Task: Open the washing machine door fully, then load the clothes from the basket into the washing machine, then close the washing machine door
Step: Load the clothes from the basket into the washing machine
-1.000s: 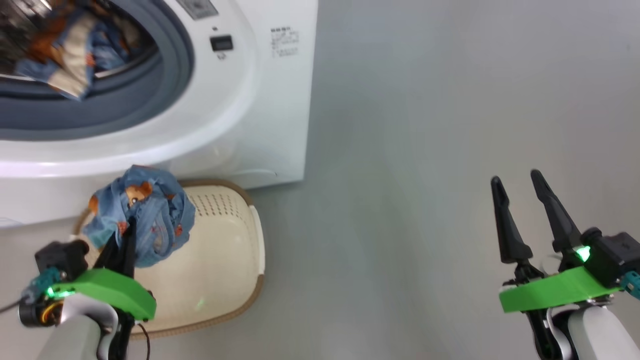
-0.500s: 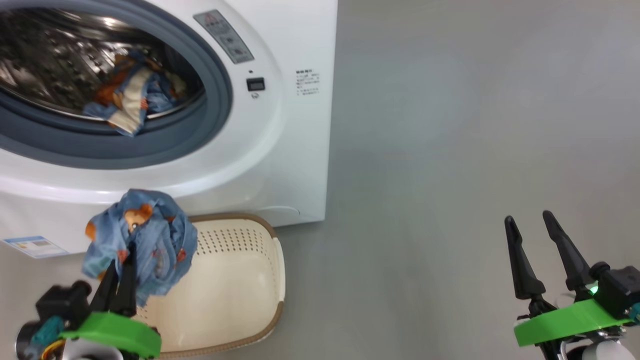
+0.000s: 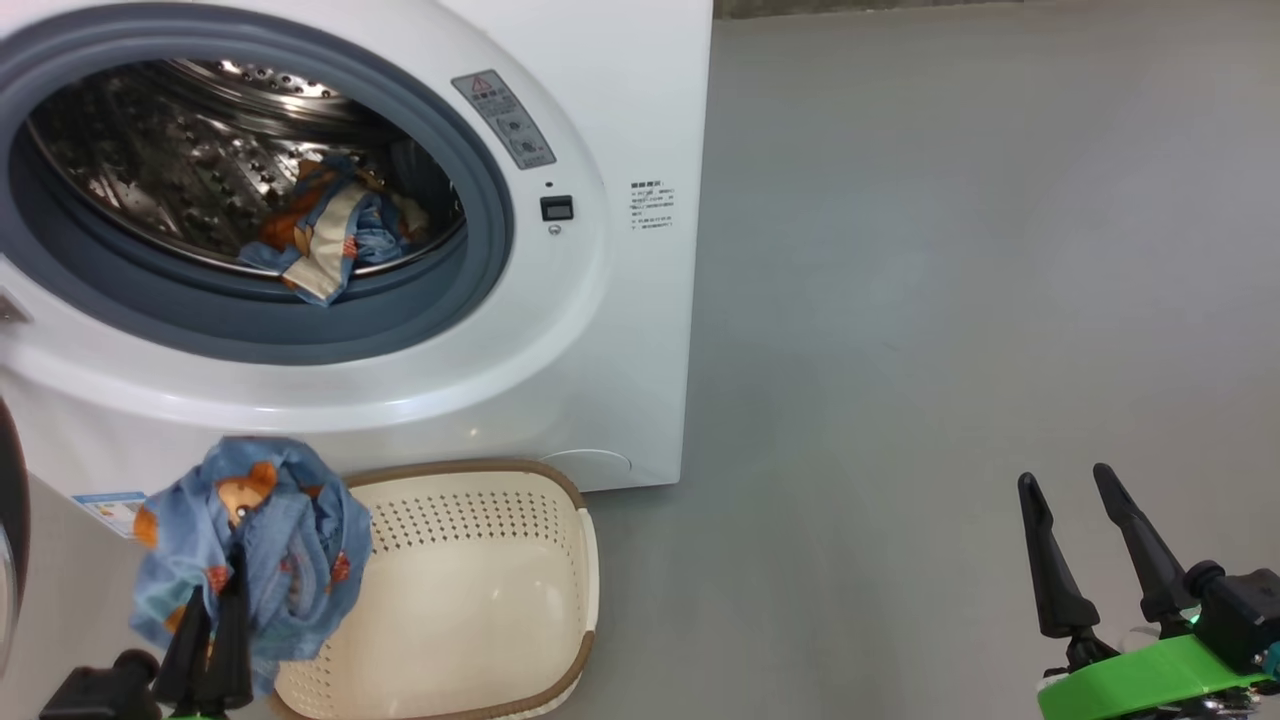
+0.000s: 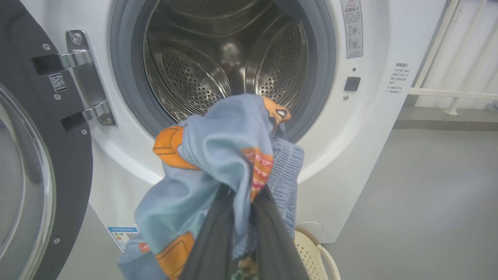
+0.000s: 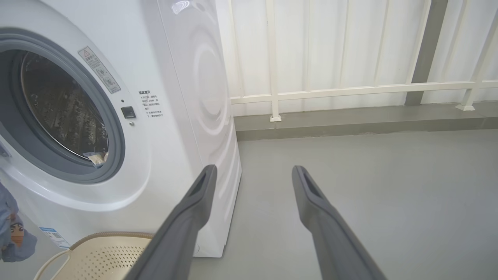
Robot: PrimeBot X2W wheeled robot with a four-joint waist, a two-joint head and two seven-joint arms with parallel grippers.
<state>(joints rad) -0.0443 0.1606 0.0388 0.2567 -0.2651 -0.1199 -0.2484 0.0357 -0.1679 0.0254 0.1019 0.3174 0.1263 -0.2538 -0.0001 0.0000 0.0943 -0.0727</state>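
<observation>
A: Pinching blue clothes (image 3: 260, 530) in left gripper (image 3: 215, 605), over basket (image 3: 470, 530) edge, below drum (image 3: 180, 170); right gripper (image 3: 1065, 478) spread, empty.
B: Could snag on grey seal (image 3: 300, 335) or drop short, given dangling folds.

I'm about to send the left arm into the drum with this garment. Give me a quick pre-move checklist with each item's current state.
1. Left gripper shut firmly on the blue garment: ok.
2. Washing machine door swung open, away from the opening: ok.
3. Drum mouth free of obstructions: ok.
4. Loaded clothes fully inside: not ok, one piece hangs onto the grey seal.
5. Right gripper open, empty, off to the side: ok.
6. Basket emptied: cannot tell, the held garment hides part of it.
</observation>
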